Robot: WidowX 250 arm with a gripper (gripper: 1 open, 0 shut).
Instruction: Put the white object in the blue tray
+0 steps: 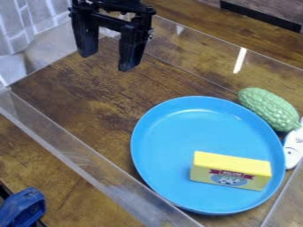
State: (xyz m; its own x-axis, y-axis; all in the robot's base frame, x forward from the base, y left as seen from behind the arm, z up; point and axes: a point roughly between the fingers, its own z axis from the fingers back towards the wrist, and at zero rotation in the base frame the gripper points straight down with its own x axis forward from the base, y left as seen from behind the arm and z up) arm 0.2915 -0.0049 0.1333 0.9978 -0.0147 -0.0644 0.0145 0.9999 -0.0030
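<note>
The gripper (110, 49) hangs in the upper left of the view, pointing downward over the dark wooden table (106, 97), and its two black fingers (131, 53) stand clearly apart with nothing between them. It holds nothing and touches nothing on the table. Well away from it, down and to the right, lies the blue tray (160, 142), a round plate with a shallow raised rim that takes up much of the lower right part of the scene. On the tray, at the side farthest from the gripper, lies a yellow block (232, 170) with a red and white label on its front face. The white object (292, 147) lies farther off again from the gripper, at the right edge of the view, on the table just outside the tray's rim and not inside it; it is small, rounded and partly cut off by the frame edge, with a dark mark or two visible. Just above it, also beyond the tray as seen from the gripper, sits a bumpy green gourd (270, 107), close to the white object, though whether the two touch cannot be told. A clear plastic wall (71, 146) borders the table, running below and to the left of the gripper.
</note>
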